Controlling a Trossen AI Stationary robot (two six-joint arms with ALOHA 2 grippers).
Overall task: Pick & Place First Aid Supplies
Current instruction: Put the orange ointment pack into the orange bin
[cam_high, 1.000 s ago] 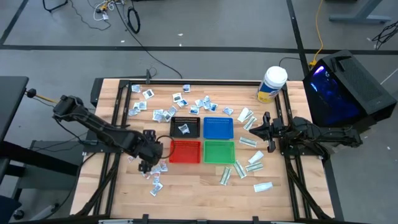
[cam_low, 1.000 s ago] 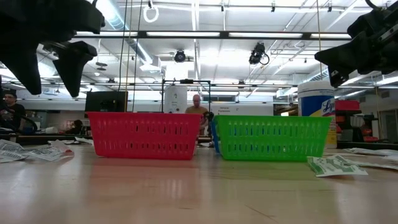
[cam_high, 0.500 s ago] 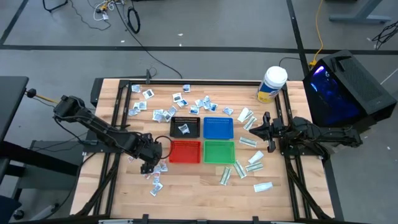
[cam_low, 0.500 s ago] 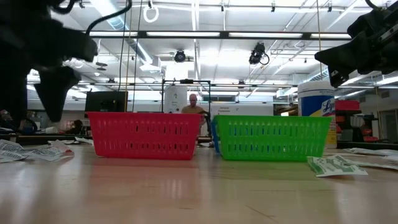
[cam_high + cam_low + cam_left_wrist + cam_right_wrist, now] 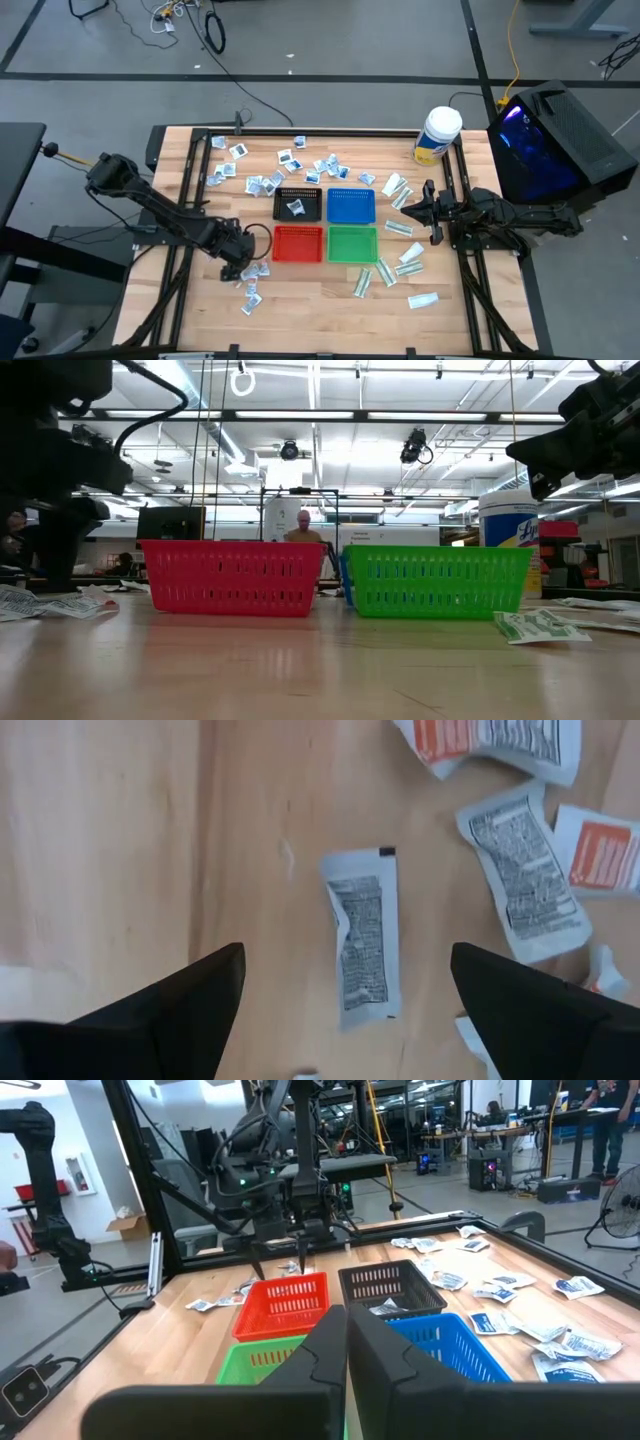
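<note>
In the high view, the left gripper (image 5: 237,266) is seen low over the wood at lower left of centre, just left of the red tray (image 5: 298,243), with a few packets (image 5: 250,290) scattered just beside and below it; more squarish packets lie across the upper middle, and the long green ones (image 5: 410,254) at right. The right gripper (image 5: 418,205) is held near those, right of the blue tray (image 5: 351,205). One packet rests in the black tray (image 5: 298,204). In the low view, the left arm is seen as a dark mass at far left above crumpled packets (image 5: 55,603) on the table; the right arm hangs at upper right. In the left wrist view, the fingers (image 5: 175,1005) are spread wide, and a single packet (image 5: 362,938) lies flat between them at frame centre, its long axis running up the frame, across the line joining the tips; the left arm is clearly the nearer. In the right wrist view, the fingers (image 5: 318,1350) are pressed together, empty.
</note>
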